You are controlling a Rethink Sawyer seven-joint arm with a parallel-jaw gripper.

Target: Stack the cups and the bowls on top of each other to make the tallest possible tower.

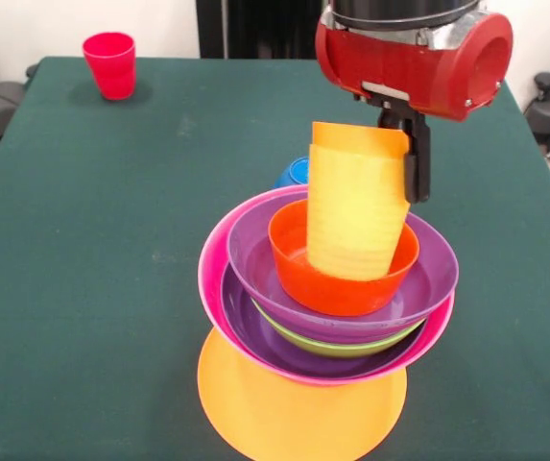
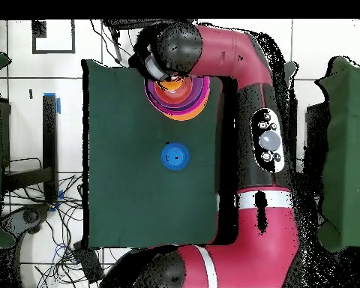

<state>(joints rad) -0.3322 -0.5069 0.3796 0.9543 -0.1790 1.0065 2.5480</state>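
The tower (image 1: 332,317) stands at the table's near side: an upside-down orange bowl (image 1: 294,408) as base, then a pink bowl (image 1: 219,252), a purple bowl (image 1: 255,331), a lime green bowl (image 1: 337,344), a second purple bowl (image 1: 438,264) and a small red-orange bowl (image 1: 327,283). Two nested cups, orange-yellow (image 1: 356,137) inside translucent yellow (image 1: 351,216), lean in the red-orange bowl. My gripper (image 1: 407,187) is shut on their right wall; one black finger (image 1: 417,158) shows outside. A red cup (image 1: 109,64) stands far left. A small blue bowl (image 1: 296,173) sits behind the tower.
The green table (image 1: 83,240) has edges all round. In the overhead view the arm covers most of the tower (image 2: 184,105), and the blue bowl (image 2: 175,157) sits mid-table. Chairs and cables lie beyond the table.
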